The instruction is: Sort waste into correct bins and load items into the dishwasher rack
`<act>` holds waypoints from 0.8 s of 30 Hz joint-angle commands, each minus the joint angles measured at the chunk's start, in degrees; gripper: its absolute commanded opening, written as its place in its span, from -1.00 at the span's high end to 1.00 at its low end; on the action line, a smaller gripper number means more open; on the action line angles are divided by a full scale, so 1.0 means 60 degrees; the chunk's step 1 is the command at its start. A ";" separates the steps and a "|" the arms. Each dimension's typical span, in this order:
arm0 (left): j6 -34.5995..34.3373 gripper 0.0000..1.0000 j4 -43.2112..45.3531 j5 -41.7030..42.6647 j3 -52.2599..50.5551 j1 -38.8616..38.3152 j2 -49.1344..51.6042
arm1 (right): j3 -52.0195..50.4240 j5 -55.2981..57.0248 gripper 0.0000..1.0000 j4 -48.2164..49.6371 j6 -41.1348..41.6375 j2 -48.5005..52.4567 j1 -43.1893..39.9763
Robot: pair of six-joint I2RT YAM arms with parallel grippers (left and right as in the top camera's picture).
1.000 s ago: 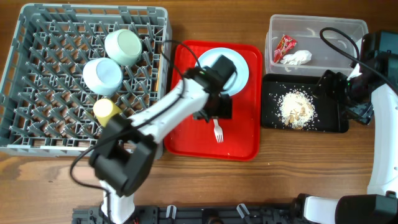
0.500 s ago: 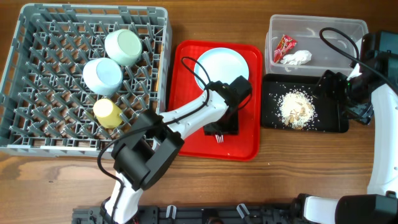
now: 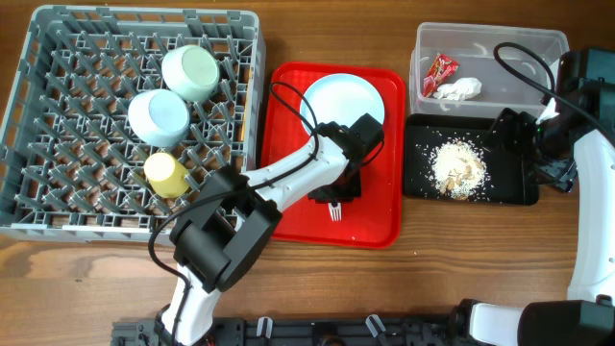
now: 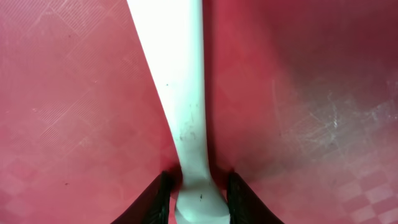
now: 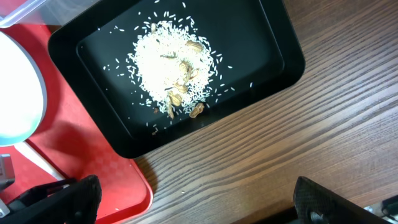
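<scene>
From above, the left gripper sits low on the red tray, over the fork, near the plate.

Up close, its fingers are closing around the fork. Next it likely keeps closing.

The right gripper hangs wide open by the black tray.

White arm links, black joints (loose black cables), black pincer fingers.

Smooth white plastic fork with small dark specks, red plastic tray scratched and faintly textured, matt black tray, grainy wood surface, grey plastic rack
</scene>
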 commanded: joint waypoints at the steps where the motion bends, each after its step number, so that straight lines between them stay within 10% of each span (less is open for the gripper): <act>1: -0.0168 0.43 -0.0168 0.0015 -0.0335 0.0004 0.0328 | 0.0153 -0.0015 -0.99 0.0026 -0.0098 -0.0164 -0.0033; 24: -0.0120 0.72 -0.0481 -0.0240 -0.0331 0.0605 -0.0663 | 0.0153 -0.0015 -1.00 0.0018 -0.0098 -0.0164 -0.0033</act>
